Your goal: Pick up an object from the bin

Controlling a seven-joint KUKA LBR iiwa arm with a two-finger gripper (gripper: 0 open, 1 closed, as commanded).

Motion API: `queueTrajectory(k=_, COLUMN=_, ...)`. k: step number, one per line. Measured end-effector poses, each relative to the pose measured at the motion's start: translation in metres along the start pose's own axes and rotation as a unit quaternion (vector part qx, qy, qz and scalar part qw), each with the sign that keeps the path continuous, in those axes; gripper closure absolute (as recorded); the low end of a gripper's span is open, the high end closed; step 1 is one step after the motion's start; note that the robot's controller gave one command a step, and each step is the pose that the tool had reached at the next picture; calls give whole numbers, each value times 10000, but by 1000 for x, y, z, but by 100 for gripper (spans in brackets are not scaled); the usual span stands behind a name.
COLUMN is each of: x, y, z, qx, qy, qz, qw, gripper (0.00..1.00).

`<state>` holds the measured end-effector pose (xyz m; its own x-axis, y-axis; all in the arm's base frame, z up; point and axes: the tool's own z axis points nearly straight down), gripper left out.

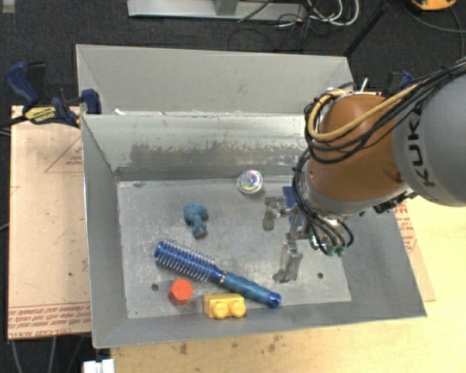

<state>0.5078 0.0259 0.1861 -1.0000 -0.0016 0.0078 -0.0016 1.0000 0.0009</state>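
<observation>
**Mia:** Where is the gripper?

**Ben:** It hangs low in the grey bin, just past the handle end of the blue hairbrush, on the side where the arm comes in. Its two metal fingers are spread apart. Only bare floor is between them.

**Mia:** So what can it pick?

**Ben:** The brush is the nearest thing. It lies flat and slanted, with its handle end close to the gripper and its bristle end far from it. The fingers are not round it, so I can't say it is going for the brush.

**Mia:** What could go wrong?

**Ben:** I think the fingers could close on nothing, because they are over floor beside the handle. Or one finger could bump the handle tip and push the brush away. The handle is thin and round (it looks slippery to me), so it could roll out of a pinch.

**Mia:** What else is near the brush?

**Ben:** A yellow block sits right against the handle, on the front side. An orange round thing is just beside the bristle end, on that side too. A little teal lump lies behind the bristle end, apart from it. A shiny round thing is well behind the brush, by the back wall.

**Mia:** Is anything in the way?

**Ben:** Only the yellow block. A finger going down there could hit it.
</observation>
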Motion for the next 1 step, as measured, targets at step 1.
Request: queueTrajectory(k=1, x=11, y=21, z=121, qx=-2, qy=-5, qz=511, qw=9987, gripper=0)
